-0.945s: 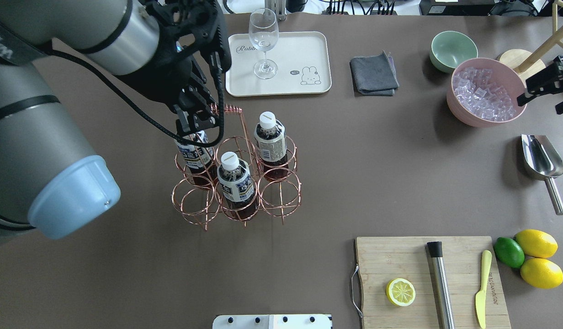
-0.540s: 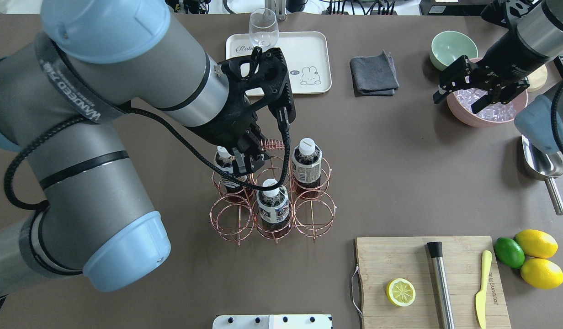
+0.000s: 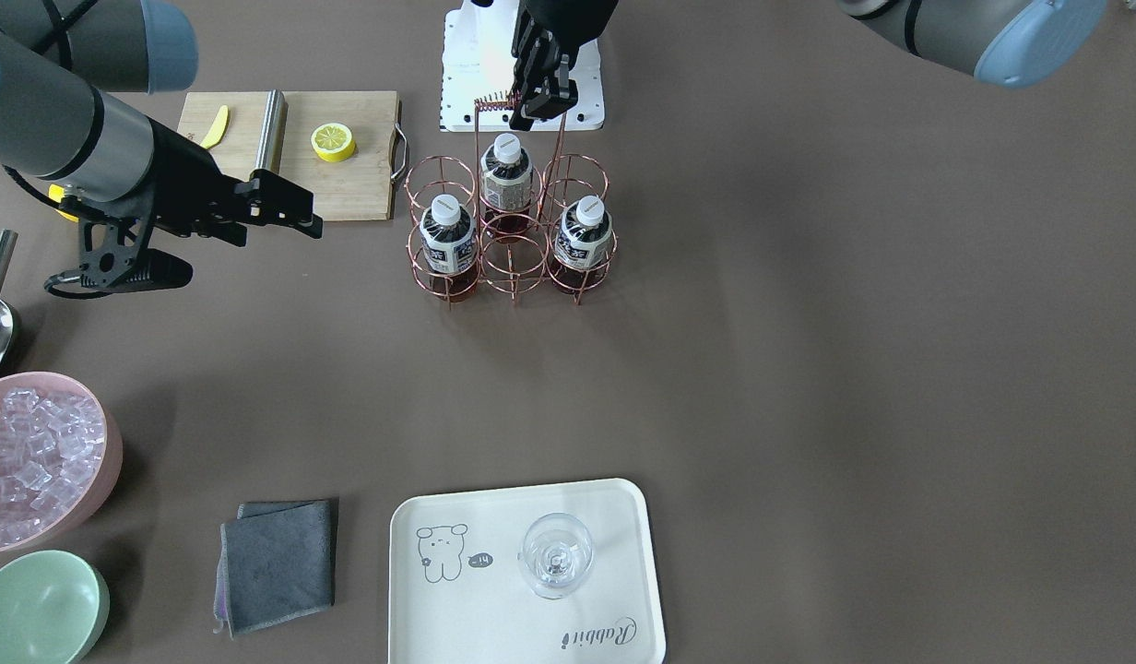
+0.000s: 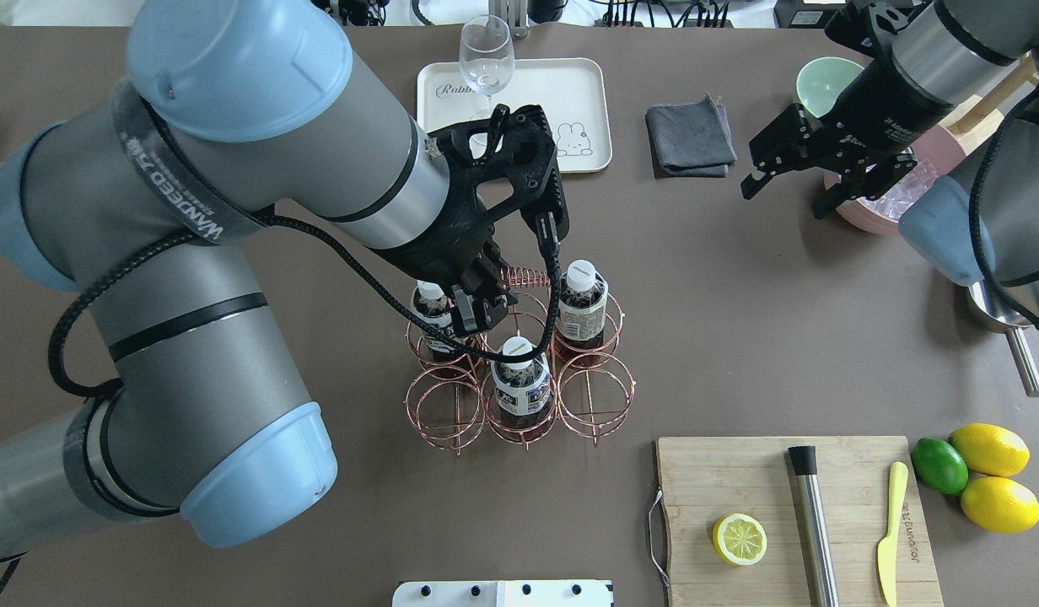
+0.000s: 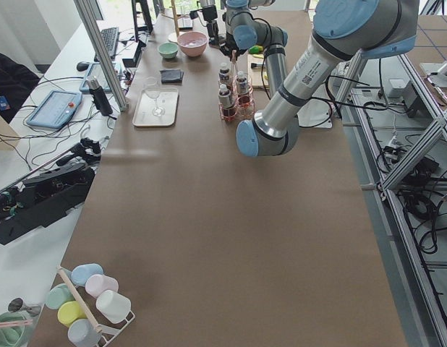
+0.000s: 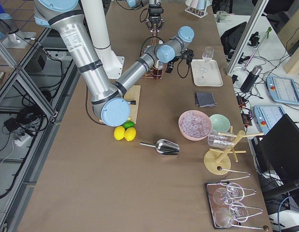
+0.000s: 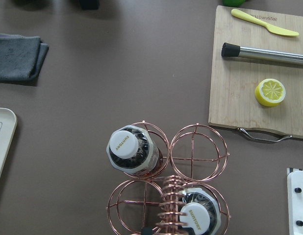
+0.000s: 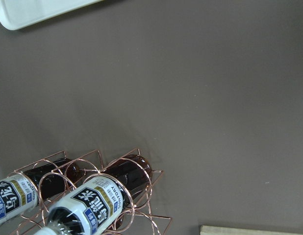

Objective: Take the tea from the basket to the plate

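Note:
Three tea bottles point(image 4: 583, 303) point(image 4: 519, 379) point(image 4: 433, 316) with white caps stand in a copper wire basket point(image 4: 591, 396) at mid-table; they also show in the front view point(image 3: 448, 235). My left gripper point(image 4: 481, 308) is shut on the basket's coiled handle point(image 4: 524, 274), above the bottles. I cannot tell whether the basket rests on the table. The cream plate point(image 4: 570, 84) lies at the far side with a wine glass point(image 4: 486, 59) on it. My right gripper point(image 4: 788, 192) is open and empty, over the table between the grey cloth and the pink bowl.
A grey cloth point(image 4: 691, 135), a green bowl point(image 4: 827, 80) and a pink bowl of ice point(image 4: 895, 202) lie at the far right. A metal scoop point(image 4: 1021, 354) lies at the right edge. A cutting board point(image 4: 739, 480) with a lemon half, a muddler and a knife lies near right, with lemons point(image 4: 987, 447) beside it.
My left gripper has moved right and nearer, and the basket with its three bottles has moved with it. My right arm has swung in from the right edge towards the middle.

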`<state>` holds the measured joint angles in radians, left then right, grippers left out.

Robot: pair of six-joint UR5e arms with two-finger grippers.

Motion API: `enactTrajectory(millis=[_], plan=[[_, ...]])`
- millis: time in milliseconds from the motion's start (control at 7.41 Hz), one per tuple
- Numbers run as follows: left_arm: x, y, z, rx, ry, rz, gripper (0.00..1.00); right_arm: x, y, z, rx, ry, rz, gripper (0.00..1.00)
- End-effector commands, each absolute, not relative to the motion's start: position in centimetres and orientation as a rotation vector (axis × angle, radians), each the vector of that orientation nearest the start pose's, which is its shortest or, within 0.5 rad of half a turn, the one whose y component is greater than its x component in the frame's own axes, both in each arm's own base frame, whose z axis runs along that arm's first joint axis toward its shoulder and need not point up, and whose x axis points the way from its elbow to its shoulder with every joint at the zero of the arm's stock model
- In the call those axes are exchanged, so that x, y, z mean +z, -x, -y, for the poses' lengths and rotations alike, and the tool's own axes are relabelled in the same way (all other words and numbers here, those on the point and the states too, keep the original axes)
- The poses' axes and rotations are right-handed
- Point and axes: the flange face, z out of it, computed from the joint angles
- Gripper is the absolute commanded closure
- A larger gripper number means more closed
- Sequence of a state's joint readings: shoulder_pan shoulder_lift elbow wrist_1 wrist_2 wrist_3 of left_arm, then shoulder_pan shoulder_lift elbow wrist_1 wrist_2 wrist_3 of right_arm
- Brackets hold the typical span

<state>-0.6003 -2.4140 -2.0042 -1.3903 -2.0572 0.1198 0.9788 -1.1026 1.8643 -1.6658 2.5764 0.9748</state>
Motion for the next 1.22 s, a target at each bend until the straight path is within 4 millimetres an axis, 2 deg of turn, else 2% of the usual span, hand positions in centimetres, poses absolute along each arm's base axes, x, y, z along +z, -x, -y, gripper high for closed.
enactTrajectory(millis=[0,405,675,810,1080], plan=[[2.4,-40.9,38.5,1.222,-0.851,-0.901,1.00,22.9,32.3,50.5,0.120,0.378,1.087,0.00],[2.7,-41.1,38.6,1.223,-0.846,-0.898,1.00,21.1,35.7,48.6,0.235,0.529,1.049,0.01],[2.8,-41.2,38.7,1.224,-0.843,-0.897,1.00,15.9,40.8,51.1,0.281,0.587,1.031,0.01],[2.8,-41.2,38.7,1.225,-0.844,-0.896,1.00,16.1,41.5,50.4,0.268,0.595,1.024,0.01],[3.1,-41.4,38.8,1.225,-0.837,-0.894,1.00,17.1,41.4,50.1,0.267,0.596,1.018,0.01]])
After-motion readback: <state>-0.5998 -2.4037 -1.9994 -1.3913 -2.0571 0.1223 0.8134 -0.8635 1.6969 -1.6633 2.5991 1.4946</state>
